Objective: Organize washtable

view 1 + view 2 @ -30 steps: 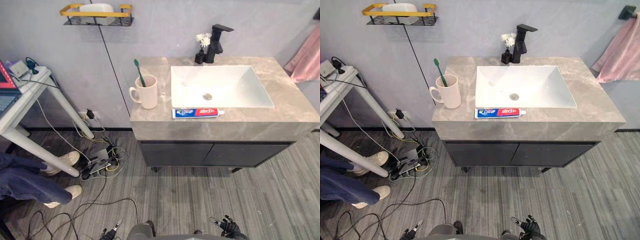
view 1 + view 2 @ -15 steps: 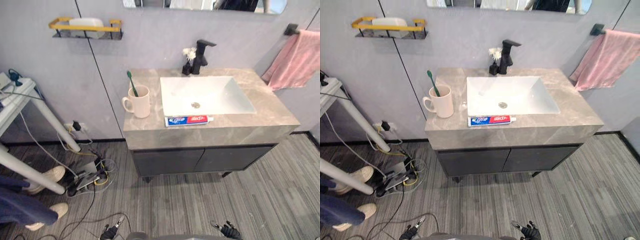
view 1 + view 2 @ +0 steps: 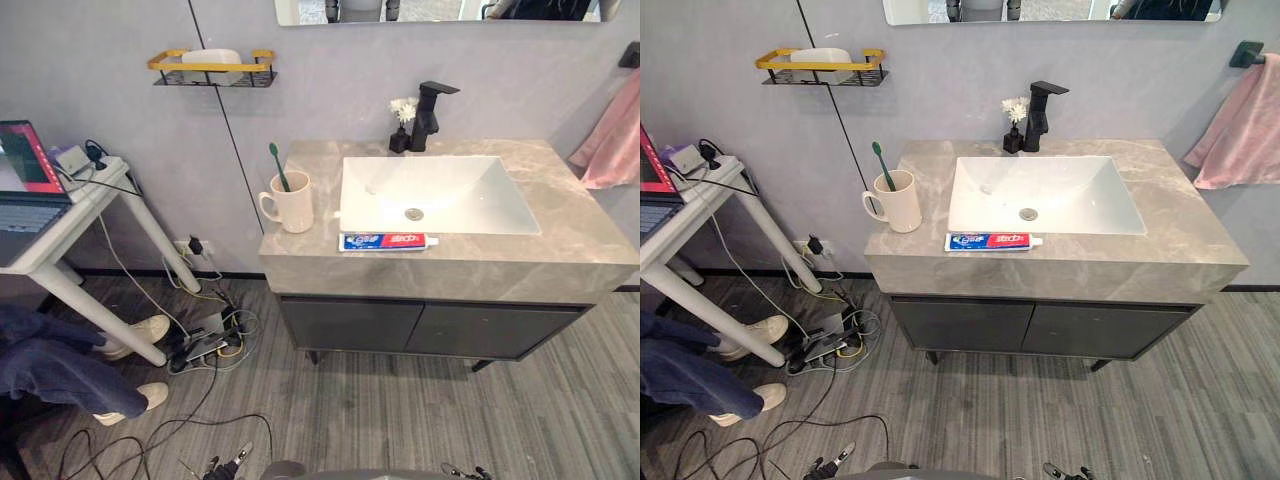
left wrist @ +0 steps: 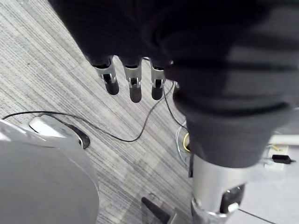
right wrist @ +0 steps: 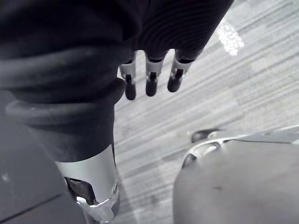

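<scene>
A grey marble-topped desk (image 3: 560,235) stands against the wall with a white sink (image 3: 480,190) sunk in its top. A pink towel (image 3: 612,150) hangs to its right. A cream mug (image 3: 295,205) stands on the desk just left of the sink, with a green toothbrush (image 3: 278,165) leaning in it. A toothpaste tube (image 3: 388,241) lies flat along the front edge of the sink. Behind the sink stand a black faucet (image 3: 430,112) and a small flower vase (image 3: 400,128). The left hand (image 4: 133,70) and right hand (image 5: 152,70) hang low over the floor, well apart from everything on the desk. Their fingers (image 4: 111,79) are straight, loosely spread and holding nothing.
</scene>
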`<state>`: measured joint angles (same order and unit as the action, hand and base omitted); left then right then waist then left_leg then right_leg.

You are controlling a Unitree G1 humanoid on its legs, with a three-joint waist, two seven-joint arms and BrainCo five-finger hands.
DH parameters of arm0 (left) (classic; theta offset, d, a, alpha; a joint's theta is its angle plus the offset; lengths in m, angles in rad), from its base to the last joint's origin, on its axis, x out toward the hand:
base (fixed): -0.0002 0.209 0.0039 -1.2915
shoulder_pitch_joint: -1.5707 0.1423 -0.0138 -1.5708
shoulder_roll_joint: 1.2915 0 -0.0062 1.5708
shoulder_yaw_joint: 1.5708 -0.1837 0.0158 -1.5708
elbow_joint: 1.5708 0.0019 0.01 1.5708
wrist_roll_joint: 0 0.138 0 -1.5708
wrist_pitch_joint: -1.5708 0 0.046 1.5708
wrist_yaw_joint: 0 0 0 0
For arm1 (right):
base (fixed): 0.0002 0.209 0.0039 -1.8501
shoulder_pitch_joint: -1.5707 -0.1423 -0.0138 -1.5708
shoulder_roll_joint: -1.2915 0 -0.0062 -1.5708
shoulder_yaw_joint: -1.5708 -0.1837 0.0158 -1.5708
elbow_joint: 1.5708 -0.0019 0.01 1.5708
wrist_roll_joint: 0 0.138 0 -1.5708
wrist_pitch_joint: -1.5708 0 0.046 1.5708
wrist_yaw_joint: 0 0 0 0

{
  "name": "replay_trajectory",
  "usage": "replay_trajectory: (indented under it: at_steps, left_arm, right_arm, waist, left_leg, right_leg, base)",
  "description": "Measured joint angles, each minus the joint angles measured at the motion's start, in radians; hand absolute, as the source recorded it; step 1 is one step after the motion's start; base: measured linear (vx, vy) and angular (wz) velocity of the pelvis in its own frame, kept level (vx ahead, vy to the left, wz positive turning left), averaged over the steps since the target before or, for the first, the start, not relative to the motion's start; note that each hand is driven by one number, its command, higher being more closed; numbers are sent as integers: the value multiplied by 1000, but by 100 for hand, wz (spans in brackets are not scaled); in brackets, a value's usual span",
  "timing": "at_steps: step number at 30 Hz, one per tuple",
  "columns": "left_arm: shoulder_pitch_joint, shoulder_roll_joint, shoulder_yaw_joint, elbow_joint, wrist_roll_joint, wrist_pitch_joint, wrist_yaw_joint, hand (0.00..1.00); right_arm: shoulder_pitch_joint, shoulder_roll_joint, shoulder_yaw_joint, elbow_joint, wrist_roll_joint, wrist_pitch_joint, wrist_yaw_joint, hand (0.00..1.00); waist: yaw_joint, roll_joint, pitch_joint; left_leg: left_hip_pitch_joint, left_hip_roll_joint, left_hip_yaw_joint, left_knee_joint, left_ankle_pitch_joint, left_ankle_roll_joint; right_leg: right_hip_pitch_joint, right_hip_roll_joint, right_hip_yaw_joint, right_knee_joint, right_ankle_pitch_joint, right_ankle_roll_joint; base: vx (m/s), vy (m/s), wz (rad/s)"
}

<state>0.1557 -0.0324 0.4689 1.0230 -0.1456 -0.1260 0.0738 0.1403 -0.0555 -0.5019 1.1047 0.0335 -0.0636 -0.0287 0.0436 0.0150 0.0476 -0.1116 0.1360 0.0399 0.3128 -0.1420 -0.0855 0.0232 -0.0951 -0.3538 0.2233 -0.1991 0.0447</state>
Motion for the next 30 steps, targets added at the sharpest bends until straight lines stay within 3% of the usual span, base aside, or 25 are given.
replay_trajectory:
  at_steps: [4,10,15,19,21,24,26,28,30]
  left_arm:
    - [-1,-10,-8,-20,-1,-9,-2,0]
    - [2,-1,11,27,1,-9,-7,0]
    - [-10,18,19,63,1,-9,-9,0]
    - [-10,22,47,76,0,-8,-10,0]
    - [-9,27,48,77,0,-8,-14,0]
    - [-6,21,104,73,1,-7,-27,0]
    - [8,15,156,64,1,-1,-28,0]
    - [16,4,161,50,1,8,-27,0]
    - [27,-23,153,45,1,10,-29,0]
  right_arm:
    - [3,7,0,-51,58,-4,-28,0]
    - [-19,22,2,-57,92,-9,-31,0]
    - [-21,32,14,-15,91,-8,-12,0]
    - [-17,28,49,-11,89,-8,-8,0]
    - [-18,28,51,-11,89,-9,-6,0]
    - [-17,28,49,-12,80,-9,10,0]
    - [3,11,92,-27,76,-9,10,0]
    - [6,12,119,-39,75,-8,9,0]
    - [18,10,118,-55,75,-7,6,0]
  waist:
    - [1,1,1]
    - [3,13,-8]
    - [1,0,-8]
    - [-3,-6,-3]
    - [-1,-10,-2]
    - [-1,-6,36]
    - [1,3,54]
    - [25,-10,64]
    - [32,-8,61]
  left_leg:
    - [4,1,-2,-46,0,-1]
    - [85,-14,58,-142,3,-2]
    - [114,-43,75,-183,3,9]
    - [128,-50,74,-177,-6,23]
    - [127,-52,66,-172,-9,26]
    - [101,-34,52,-76,-57,21]
    - [15,5,42,146,-111,3]
    - [-77,19,40,325,-79,-9]
    - [-114,8,39,301,-87,-9]
  right_leg:
    - [-26,10,33,-2,8,-6]
    - [-8,27,142,-107,85,3]
    - [8,14,209,-191,140,16]
    - [5,6,220,-163,142,18]
    - [3,2,216,-150,137,20]
    - [4,-3,199,-83,72,21]
    - [-14,8,187,1,5,13]
    - [-7,10,191,20,-11,10]
    - [-8,6,195,17,-14,13]
  base:
    - [-10,-24,-24]
    - [65,44,-54]
    - [80,96,-32]
    - [-1,51,-10]
    - [-57,27,11]
    - [-63,-37,18]
    - [-145,-17,23]
    - [-92,-21,0]
    - [-20,14,-2]
